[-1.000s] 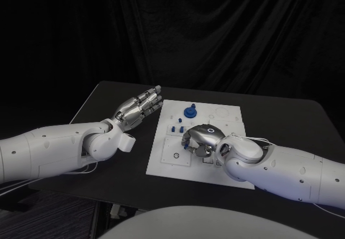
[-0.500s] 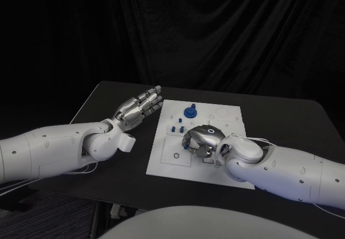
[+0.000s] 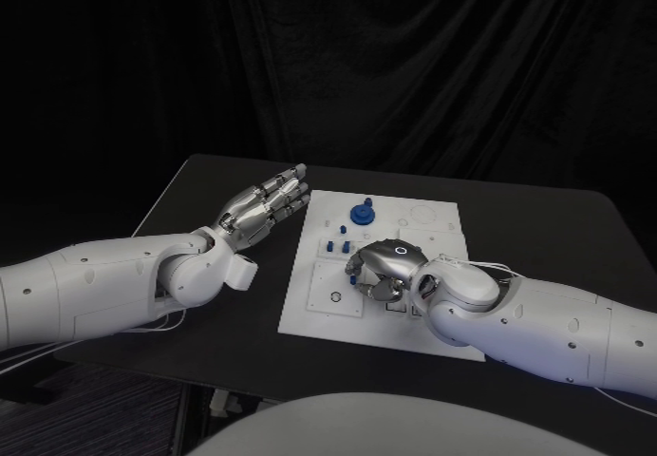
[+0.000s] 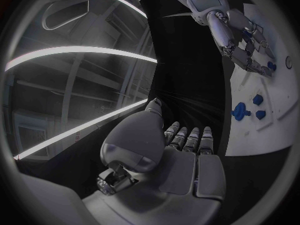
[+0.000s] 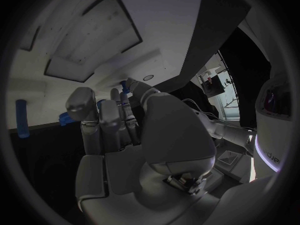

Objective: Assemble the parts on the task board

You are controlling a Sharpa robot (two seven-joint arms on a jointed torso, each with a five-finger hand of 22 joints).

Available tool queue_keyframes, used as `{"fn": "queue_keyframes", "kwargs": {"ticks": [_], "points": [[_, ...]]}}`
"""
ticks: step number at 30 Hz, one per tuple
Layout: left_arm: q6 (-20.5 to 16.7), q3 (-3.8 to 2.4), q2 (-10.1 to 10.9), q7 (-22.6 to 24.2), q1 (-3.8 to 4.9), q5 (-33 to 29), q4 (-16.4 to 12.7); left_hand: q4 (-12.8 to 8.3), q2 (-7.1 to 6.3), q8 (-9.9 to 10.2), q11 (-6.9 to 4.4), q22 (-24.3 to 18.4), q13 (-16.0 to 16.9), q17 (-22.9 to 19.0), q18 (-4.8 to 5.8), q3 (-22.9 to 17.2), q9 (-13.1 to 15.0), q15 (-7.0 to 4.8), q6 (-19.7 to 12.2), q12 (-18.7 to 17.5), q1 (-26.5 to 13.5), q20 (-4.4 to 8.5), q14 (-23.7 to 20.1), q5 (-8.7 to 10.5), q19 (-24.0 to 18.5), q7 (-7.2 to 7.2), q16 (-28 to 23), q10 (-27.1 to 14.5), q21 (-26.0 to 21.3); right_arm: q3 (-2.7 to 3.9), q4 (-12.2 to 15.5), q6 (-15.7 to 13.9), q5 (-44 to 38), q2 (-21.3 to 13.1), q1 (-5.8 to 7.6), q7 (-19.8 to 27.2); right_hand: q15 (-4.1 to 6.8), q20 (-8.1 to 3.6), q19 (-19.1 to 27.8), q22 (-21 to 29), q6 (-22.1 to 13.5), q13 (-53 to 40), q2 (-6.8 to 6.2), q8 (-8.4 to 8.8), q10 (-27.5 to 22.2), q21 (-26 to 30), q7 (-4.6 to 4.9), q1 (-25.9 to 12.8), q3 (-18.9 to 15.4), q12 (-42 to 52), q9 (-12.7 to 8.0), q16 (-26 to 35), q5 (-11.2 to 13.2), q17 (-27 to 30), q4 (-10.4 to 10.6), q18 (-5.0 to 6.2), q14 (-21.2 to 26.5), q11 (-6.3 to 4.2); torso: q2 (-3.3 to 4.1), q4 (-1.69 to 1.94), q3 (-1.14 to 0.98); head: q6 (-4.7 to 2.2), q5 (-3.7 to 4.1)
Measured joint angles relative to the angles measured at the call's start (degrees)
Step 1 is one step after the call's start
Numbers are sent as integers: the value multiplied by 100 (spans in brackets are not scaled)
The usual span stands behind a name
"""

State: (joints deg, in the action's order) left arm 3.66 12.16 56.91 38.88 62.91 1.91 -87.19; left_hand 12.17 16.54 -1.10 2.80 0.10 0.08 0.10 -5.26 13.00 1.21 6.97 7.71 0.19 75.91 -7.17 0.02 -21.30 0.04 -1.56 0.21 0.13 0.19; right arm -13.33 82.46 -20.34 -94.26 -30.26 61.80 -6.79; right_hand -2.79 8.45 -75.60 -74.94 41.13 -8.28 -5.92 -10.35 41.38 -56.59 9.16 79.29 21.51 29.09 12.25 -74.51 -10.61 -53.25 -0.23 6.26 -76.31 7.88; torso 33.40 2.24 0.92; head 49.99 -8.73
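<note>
The white flat task board lies in the middle of the black table. Small blue parts sit on it. A round blue knob part stands near the far end of the board. A few small blue peg parts stand in a row just in front of it.

The right silver hand is over the middle of the board, bent down with its fingers curled in toward the board. A bit of a little blue part shows by the fingertips. I cannot tell if the hand is holding it or only touching it.

The left silver hand is off the board, just beside its left edge, above the table. Its fingers are straight and lie close side by side, and it holds nothing. Its palm faces the board.
</note>
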Motion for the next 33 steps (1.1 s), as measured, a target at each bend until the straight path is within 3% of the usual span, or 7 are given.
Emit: {"fn": "queue_keyframes", "kwargs": {"ticks": [2,6,7,12,22,26,33], "points": [[1,0,-1,0,0,0,8,0,0,0,0,0,0,0,0,0,0,0,8,0,0,0,0,0,0,-8,0,0,0,0,-2,29,0,1,0,5,-73,70,70,0,-489,65,-20,251,-403,155,-132,-20,-186,-132,-158,43,133,94,30,0,73,82,0,0,0,0,0],[4,0,-7,0,-3,0,21,-16,-23,0,0,0,1,-1,0,-16,0,0,8,0,23,0,0,-23,0,-8,0,0,0,0,-8,71,7,-1,0,30,-127,132,147,0,-1222,169,-20,504,-911,357,-286,-20,-473,-243,-421,131,266,261,98,11,179,152,0,0,0,0,9],[5,0,-9,0,-5,0,25,-16,-23,0,0,0,1,-1,0,-16,0,0,8,0,23,0,0,-23,0,-8,0,0,0,1,-9,78,13,-3,0,41,-127,136,185,0,-1274,183,-20,515,-972,417,-296,-20,-517,-243,-450,156,266,309,109,88,219,155,-1,-1,0,0,11],[8,0,-10,0,-8,-1,29,-16,-23,0,0,0,1,-4,0,-16,0,0,8,0,23,0,0,-24,0,-8,0,0,0,2,-12,84,44,-18,0,90,-152,150,212,1,-1296,209,22,514,-1040,513,-280,22,-595,-242,-484,170,266,367,142,93,261,182,0,0,1,0,-10],[8,0,7,0,-15,-1,17,-32,-23,0,0,0,1,-4,0,-32,-1,0,8,0,23,-20,0,-45,-20,-8,0,0,0,33,185,-6,91,-268,42,151,-167,158,221,1,-782,232,67,383,-1070,556,-167,156,-777,-68,-435,170,174,353,214,92,277,215,-1,-2,0,0,7],[6,0,18,0,-16,-1,10,-32,-23,0,0,0,-1,-4,0,-32,-1,0,8,0,23,-20,0,-72,-20,-8,0,0,0,50,487,-52,138,-548,304,147,-188,181,198,1,-375,244,112,264,-1070,511,-105,201,-846,85,-391,103,40,265,284,91,256,215,-7,-5,0,0,23],[-2,1,41,0,-18,-10,-44,-79,-23,0,0,0,-3,-3,0,-79,0,0,8,0,69,-41,0,-149,1,-8,0,0,0,49,1062,-14,275,-1222,944,54,-208,197,156,2,-190,293,271,236,-1023,443,-93,144,-917,246,-436,41,-472,184,354,92,236,195,-25,-5,0,0,39]]}}
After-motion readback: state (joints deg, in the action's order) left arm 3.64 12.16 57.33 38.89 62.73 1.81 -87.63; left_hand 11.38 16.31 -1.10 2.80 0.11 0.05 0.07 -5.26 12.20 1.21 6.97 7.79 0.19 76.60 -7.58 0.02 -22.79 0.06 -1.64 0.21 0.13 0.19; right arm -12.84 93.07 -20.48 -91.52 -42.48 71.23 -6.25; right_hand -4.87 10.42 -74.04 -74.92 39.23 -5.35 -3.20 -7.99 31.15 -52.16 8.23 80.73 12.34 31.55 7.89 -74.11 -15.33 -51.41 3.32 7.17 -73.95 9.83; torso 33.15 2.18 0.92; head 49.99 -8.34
